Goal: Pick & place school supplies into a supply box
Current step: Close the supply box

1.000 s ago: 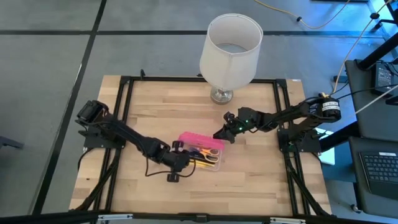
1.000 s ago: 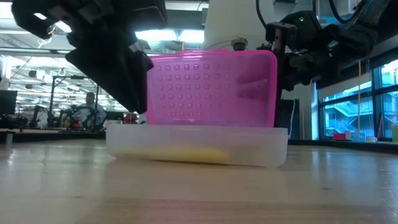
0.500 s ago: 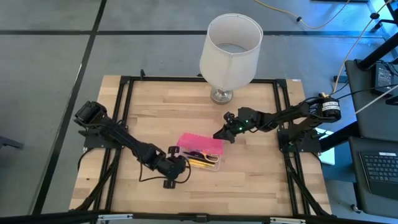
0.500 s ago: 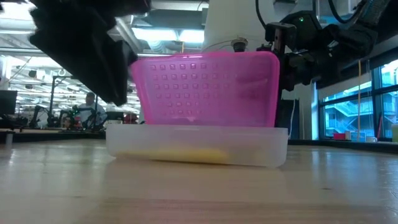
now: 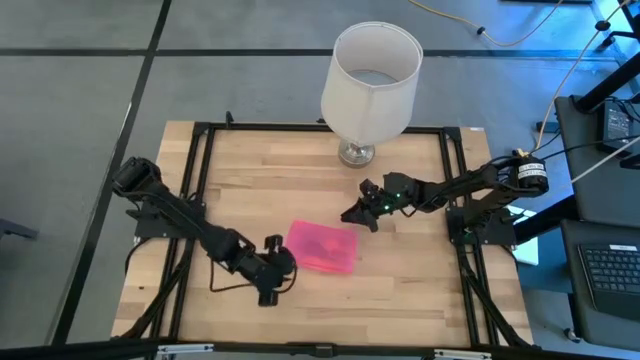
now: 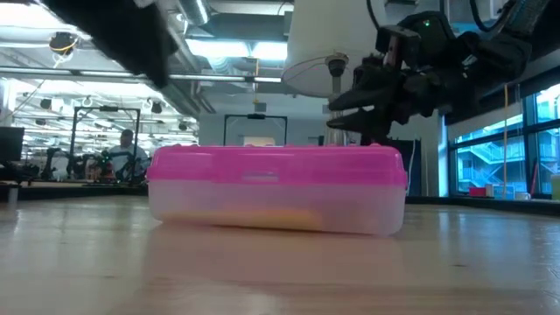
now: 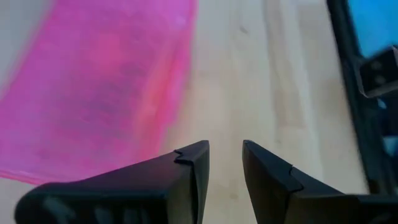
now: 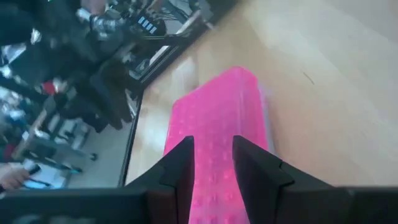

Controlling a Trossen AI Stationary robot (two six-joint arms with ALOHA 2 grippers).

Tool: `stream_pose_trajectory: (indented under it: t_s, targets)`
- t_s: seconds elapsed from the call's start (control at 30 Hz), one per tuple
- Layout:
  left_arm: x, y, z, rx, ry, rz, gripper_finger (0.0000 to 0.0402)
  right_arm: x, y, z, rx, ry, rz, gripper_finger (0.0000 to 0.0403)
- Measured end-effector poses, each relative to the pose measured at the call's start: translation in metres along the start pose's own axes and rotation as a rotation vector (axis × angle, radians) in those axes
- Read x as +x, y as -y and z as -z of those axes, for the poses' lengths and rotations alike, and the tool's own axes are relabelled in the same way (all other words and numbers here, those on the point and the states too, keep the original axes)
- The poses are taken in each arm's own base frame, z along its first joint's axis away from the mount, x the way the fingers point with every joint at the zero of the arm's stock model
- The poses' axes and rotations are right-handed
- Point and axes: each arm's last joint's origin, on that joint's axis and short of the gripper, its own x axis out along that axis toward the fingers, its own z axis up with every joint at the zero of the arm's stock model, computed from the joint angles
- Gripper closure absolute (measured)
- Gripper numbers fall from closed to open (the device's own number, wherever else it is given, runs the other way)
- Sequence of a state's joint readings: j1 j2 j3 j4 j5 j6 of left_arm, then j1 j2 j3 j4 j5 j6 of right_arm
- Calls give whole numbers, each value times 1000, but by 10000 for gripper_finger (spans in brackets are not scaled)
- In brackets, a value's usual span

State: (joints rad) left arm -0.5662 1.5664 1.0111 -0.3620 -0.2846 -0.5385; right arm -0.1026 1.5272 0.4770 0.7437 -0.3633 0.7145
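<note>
Supply box [image 5: 322, 247] lying mid-table, pink lid down flat. Left gripper [image 5: 272, 262] raised beside its left end, wrist bent, fingers slightly parted, empty. Right gripper [image 5: 352, 213] hovering above the far side, narrowly parted, seemingly grasping nothing.

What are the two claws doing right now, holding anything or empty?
Left gripper: slightly open, holding nothing, just beside the supply box.
Right gripper: slightly open, holding nothing, above the table behind the box's closed pink lid.
</note>
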Motion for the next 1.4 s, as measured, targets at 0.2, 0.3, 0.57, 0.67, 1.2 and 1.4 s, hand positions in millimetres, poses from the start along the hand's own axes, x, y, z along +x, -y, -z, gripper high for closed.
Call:
stream_pose_trajectory:
  t_s: [0.2, 0.3, 0.57, 0.67, 1.2, 1.4]
  targets:
    - [-3, -24, -16, 70, 9, 14, 314, 21, -36, -5, -237, -40, -46, 289]
    - [2, -40, -22, 115, -13, 29, 314, 34, -57, -2, -351, -146, 100, 289]
    - [14, -92, -34, 42, -44, 41, 342, 42, -95, 1, -437, -273, 380, 289]
    - [17, -102, -37, 26, -48, 71, 357, 43, -103, 6, -415, -287, 349, 289]
    - [43, -106, -28, 90, -134, 85, 399, 69, -88, 44, -379, -383, 399, 289]
    - [50, -104, -26, 3, -150, 98, 399, 70, -85, 46, -404, -409, 408, 289]
